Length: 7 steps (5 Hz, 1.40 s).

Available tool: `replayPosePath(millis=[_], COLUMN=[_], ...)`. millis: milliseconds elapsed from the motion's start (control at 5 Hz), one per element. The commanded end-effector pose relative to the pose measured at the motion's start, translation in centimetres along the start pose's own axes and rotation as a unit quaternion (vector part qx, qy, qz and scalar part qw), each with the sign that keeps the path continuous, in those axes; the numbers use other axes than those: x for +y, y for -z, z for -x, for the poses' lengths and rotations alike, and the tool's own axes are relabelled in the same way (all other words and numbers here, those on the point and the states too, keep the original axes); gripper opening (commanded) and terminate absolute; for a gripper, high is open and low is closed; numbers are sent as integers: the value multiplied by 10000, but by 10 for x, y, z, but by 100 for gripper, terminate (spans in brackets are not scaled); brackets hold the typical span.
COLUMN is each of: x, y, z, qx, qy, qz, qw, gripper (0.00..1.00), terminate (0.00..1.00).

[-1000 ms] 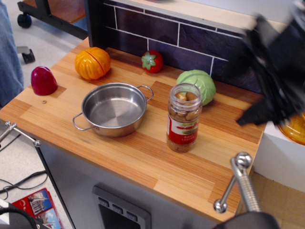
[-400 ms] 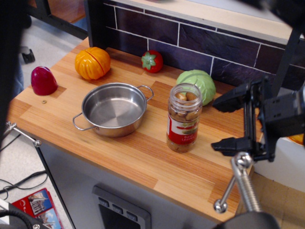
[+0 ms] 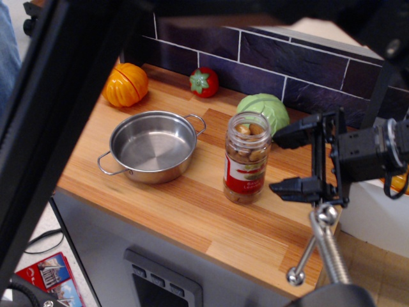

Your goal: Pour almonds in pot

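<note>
The almonds show through a small clear jar with a red and white label, standing upright and lidless on the wooden counter. The pot, a shallow shiny steel pan with two wire loop handles, sits empty just left of the jar. My black gripper is open, its two fingers pointing left, just right of the jar and not touching it. One finger is level with the jar's upper part, the other is near its base.
A green cabbage sits right behind the jar, a red strawberry and an orange pumpkin lie at the back by the dark tiled wall. A dark blurred bar crosses the left of the view. A metal clamp stands at the counter's front right.
My gripper came in from the upper right, dropped to jar height and moved left toward the jar, staying open. A dark bar now covers the left side, hiding the red object.
</note>
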<state>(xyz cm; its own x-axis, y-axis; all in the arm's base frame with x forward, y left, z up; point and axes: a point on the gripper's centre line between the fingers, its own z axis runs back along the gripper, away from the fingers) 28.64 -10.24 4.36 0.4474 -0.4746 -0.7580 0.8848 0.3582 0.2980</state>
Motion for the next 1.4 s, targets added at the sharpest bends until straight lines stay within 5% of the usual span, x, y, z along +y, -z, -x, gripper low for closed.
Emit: replayPosePath(millis=[0,800,1000,1200], x=[11,-1,-8,-7], y=[13,48,58,60], z=[8,45,54,53], qx=[298,971,1007,631], qy=[320,976,949,624], qz=[235,737,564,368], qw=[9988,9877,9888,9954], gripper=[100,100,100,100], terminate=[0,0,0,0])
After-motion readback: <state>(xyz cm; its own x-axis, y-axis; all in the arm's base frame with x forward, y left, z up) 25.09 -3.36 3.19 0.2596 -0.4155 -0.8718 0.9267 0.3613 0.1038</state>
